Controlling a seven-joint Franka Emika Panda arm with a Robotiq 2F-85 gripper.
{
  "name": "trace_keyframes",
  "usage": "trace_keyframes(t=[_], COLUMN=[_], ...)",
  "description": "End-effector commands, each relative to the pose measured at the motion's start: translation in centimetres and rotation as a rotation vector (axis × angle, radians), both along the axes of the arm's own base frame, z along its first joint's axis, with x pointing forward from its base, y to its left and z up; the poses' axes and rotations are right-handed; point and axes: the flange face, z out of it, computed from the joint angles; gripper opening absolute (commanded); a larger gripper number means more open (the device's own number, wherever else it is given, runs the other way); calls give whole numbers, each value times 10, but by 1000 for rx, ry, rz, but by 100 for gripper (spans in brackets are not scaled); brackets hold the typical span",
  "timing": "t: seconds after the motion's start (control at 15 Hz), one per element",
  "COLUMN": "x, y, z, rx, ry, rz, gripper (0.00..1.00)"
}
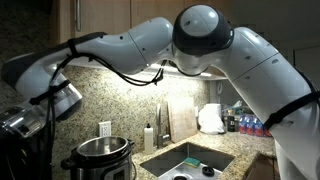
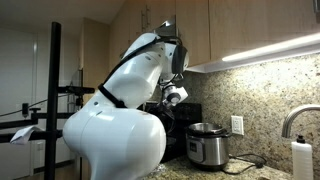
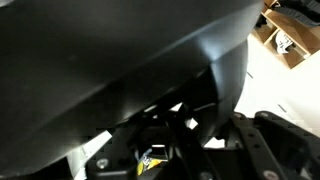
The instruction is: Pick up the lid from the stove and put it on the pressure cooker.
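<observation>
In the wrist view the black domed lid (image 3: 120, 50) fills most of the picture, very close to the camera. My gripper (image 3: 190, 125) has its dark fingers around a raised part of it and looks shut on it. In an exterior view the gripper (image 1: 22, 120) is at the far left, above counter height, with the lid (image 1: 10, 126) tilted at the frame edge. The pressure cooker (image 1: 100, 156) stands open to its right, steel body with black rim. It also shows in an exterior view (image 2: 207, 146), right of the gripper (image 2: 172, 98). The black stove (image 2: 190, 112) is behind.
A steel sink (image 1: 185, 160) lies right of the cooker, with a soap dispenser (image 1: 150, 136), a cutting board (image 1: 181, 120), a white bundle (image 1: 212, 118) and bottles (image 1: 246, 125) along the granite backsplash. A faucet (image 2: 292, 120) and dispenser (image 2: 300, 160) stand at the right. Cabinets hang overhead.
</observation>
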Motion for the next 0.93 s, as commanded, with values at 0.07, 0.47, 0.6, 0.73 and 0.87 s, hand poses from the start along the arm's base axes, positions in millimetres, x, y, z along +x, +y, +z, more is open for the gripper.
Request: trace_keyframes(t=[0.07,0.47,0.6,0.73,0.87], x=[-22,-46,-55,-63,-72], y=[-28,-48,-57,-66,-77], z=[25,39,42,44,44], rx=[84,134,149,166,185], ry=[-56,-120,-140,-149,-157], rz=[-65,-217,-262,-298,-333], gripper=[3,3,3,3,3])
